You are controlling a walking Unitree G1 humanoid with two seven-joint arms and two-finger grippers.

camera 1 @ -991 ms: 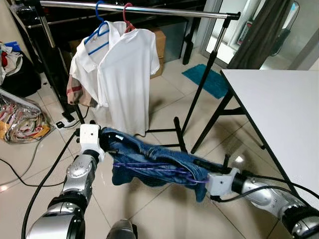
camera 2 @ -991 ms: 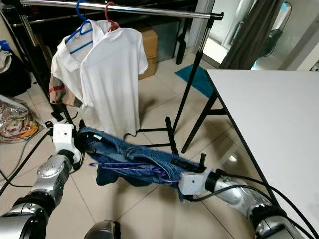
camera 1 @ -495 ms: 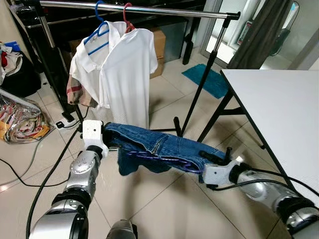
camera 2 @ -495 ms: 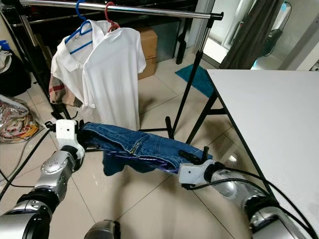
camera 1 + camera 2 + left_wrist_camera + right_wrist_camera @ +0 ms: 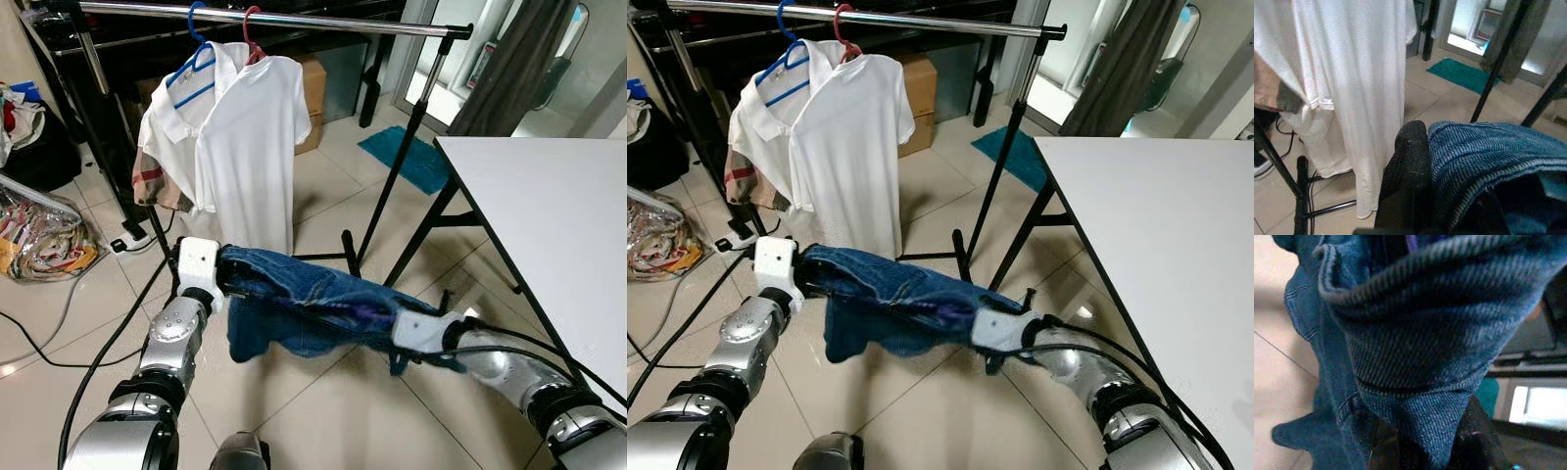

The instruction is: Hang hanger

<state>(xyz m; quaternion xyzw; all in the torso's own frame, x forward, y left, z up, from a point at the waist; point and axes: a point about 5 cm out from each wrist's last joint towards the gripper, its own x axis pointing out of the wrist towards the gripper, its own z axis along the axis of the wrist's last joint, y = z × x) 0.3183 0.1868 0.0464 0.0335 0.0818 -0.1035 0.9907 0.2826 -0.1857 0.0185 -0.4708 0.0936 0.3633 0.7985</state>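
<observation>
Raised now, jeans (image 5: 304, 299) span left pincer (image 5: 227, 279) to right pincer (image 5: 387, 333).

White polo shirt (image 5: 250, 147) hangs ahead of me on a red plastic hanger (image 5: 251, 29), beside a blue plastic hanger (image 5: 193, 61) with another white shirt. White tabletop (image 5: 549, 230) on my right. Teal floor mat (image 5: 416, 157) past it. Cardboard box (image 5: 313, 93) behind shirts. Crumpled clear plastic bag (image 5: 34, 240) on tiles, my left.

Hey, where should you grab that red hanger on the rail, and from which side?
Grip the red hanger at the bare neck just below its hook, coming from the front. The white shirt drapes over both shoulders, so only the hook and neck near the rail are exposed.
</observation>
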